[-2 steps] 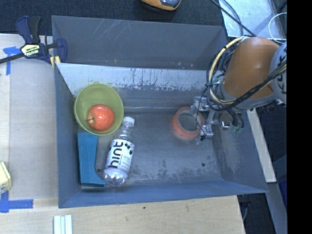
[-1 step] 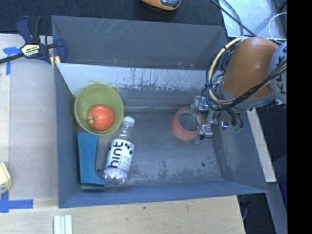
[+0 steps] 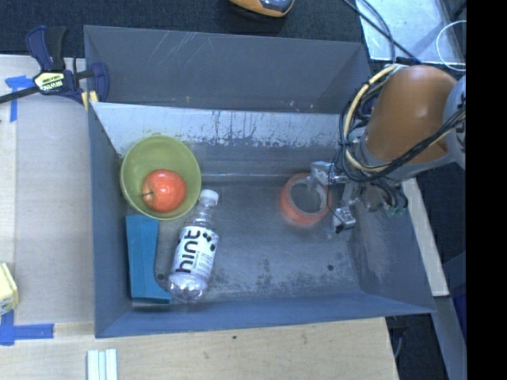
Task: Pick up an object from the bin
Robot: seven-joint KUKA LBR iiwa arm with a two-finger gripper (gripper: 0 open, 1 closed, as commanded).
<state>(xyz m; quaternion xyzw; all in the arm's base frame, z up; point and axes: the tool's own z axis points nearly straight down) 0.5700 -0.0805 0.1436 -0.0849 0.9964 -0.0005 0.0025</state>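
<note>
Orange-red ring-shaped thing (image 3: pixel 294 207), maybe a small cup or tape roll, right-centre on bin (image 3: pixel 261 248) floor, gripper (image 3: pixel 333 198) at its right rim, open or clenched cannot tell; judged light, stiff, thin-walled, best pinched across 1 rim wall.

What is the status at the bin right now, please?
Claw low in the bin, just right of the orange ring. Grip not readable. Bottle, blue sponge, green bowl with apple all far left, not in the way.
</note>
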